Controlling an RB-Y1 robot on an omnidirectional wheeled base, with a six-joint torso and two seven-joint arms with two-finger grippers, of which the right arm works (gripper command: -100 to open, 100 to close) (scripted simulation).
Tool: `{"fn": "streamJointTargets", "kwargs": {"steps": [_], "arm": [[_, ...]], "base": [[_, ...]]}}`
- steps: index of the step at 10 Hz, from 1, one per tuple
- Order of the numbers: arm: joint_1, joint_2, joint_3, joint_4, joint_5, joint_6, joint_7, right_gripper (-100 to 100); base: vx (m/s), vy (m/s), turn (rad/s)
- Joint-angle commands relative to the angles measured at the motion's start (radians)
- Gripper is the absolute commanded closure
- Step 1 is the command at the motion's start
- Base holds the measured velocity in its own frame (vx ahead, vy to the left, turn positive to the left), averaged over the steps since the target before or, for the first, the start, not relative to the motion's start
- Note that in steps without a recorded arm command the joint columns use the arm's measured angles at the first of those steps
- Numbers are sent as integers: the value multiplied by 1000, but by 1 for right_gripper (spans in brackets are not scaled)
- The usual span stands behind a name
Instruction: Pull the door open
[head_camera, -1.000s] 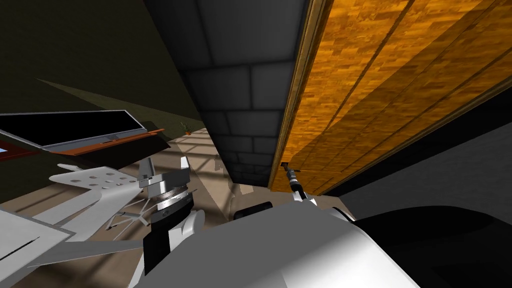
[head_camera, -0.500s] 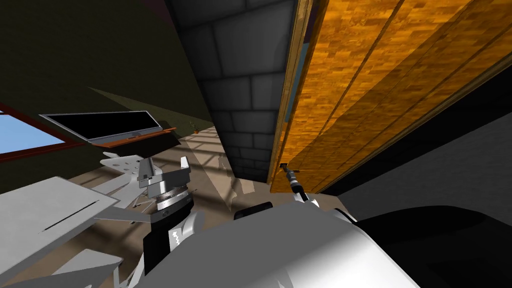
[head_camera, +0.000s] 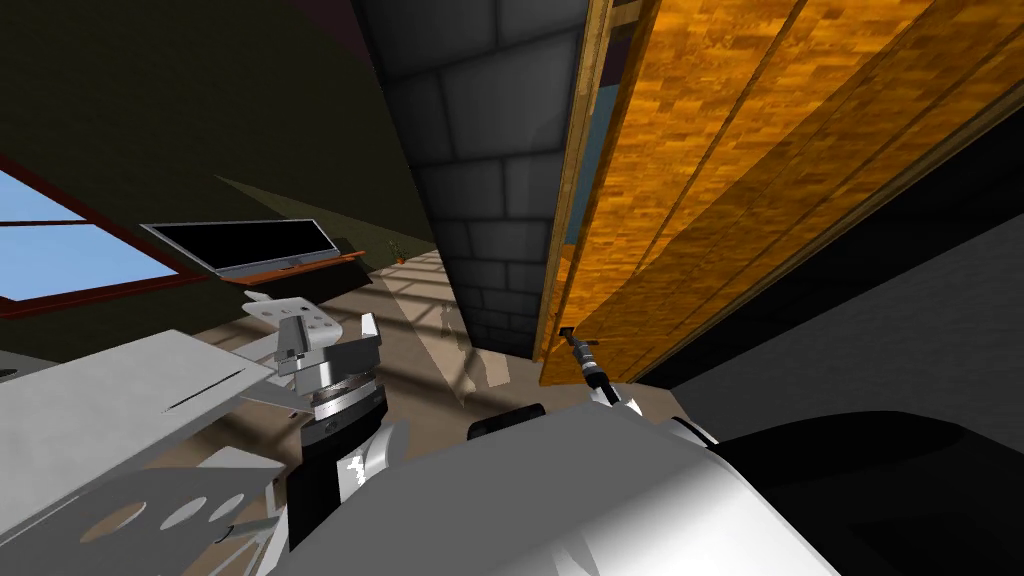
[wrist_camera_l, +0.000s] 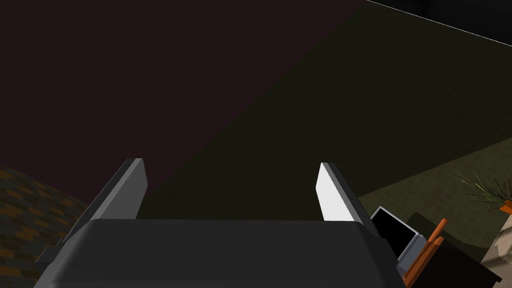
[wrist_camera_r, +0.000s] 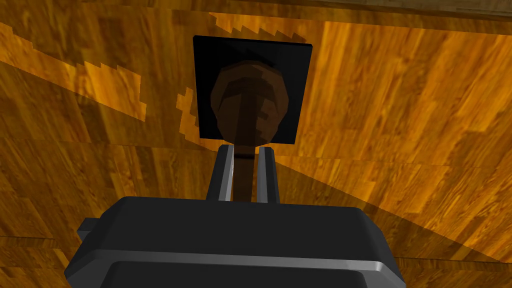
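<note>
Handle (wrist_camera_r: 248, 107) gripped by right hand (wrist_camera_r: 246, 150); door (head_camera: 760, 180) seemingly ajar.

Dark grey wall of large blocks (head_camera: 480, 180) rose ahead, dim. Left of it a plain dark olive wall (head_camera: 200, 110) ran back, mostly in shade. Window with red-brown frame (head_camera: 70, 250) in that wall, blue sky behind. Beside the window, a black flat screen in a grey frame (head_camera: 240, 243) stood on a low dark cabinet with an orange-brown top (head_camera: 310, 283). Small green plant in an orange pot (wrist_camera_l: 487, 192) near the cabinet. Tan floor (head_camera: 420, 325) crossed by pale stripes of light. White flat-topped table (head_camera: 110, 420) and white panel with round holes (head_camera: 140, 495) on the window side. Plain dark grey wall (head_camera: 900, 330) to the right
</note>
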Motion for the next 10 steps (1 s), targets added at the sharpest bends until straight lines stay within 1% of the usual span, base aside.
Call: {"fn": "streamJointTargets", "kwargs": {"steps": [1, 3, 4, 7, 8, 9, 10], "arm": [[14, -10, 15, -5, 7, -14, -16, 100], [29, -26, 37, -11, 17, -34, -39, 100], [40, -38, 53, -15, 24, -48, -56, 100], [60, -59, 80, -22, 37, -73, -85, 100], [50, -53, 77, -12, 35, -70, -80, 100], [71, -67, 93, -5, 40, -102, -98, 100], [80, -76, 101, -3, 41, -119, -107, 100]], "base": [[-201, -23, 84], [-206, -47, 93], [-241, -88, 158], [-221, -50, 79], [-98, -9, 10], [-149, -47, 147], [-176, -56, 204]]}}
